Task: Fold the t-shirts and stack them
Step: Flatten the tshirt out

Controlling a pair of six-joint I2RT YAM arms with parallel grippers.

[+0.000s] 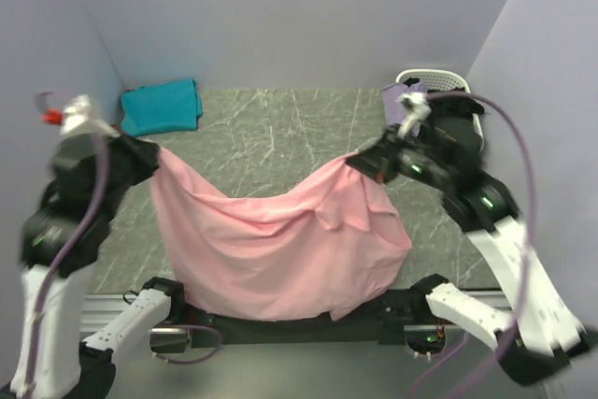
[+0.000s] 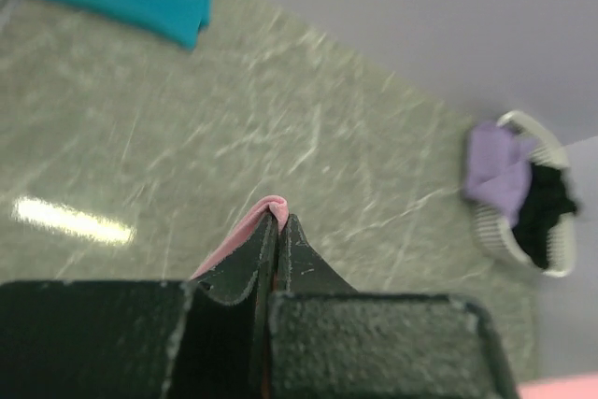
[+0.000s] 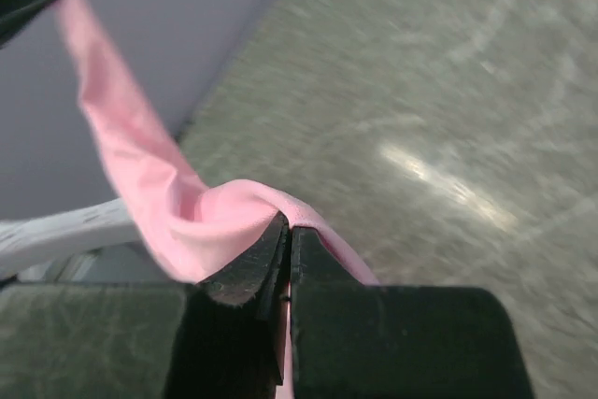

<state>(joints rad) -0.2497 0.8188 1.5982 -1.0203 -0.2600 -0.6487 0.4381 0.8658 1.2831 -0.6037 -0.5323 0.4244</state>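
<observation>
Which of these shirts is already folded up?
The teal shirt, lying folded in the far left corner. The pink shirt hangs between the left pincer and right pincer; the lavender shirt and black shirt sit bunched in the basket.

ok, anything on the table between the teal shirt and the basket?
No. In the top view the table is bare between the teal shirt and the basket; the pink shirt hangs closer to the near edge.

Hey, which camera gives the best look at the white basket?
The left wrist view: the basket shows nearly whole, though blurred, holding lavender cloth and black cloth. In the top view the right arm covers most of it, leaving a bit of rim. The right wrist view misses it.
</observation>
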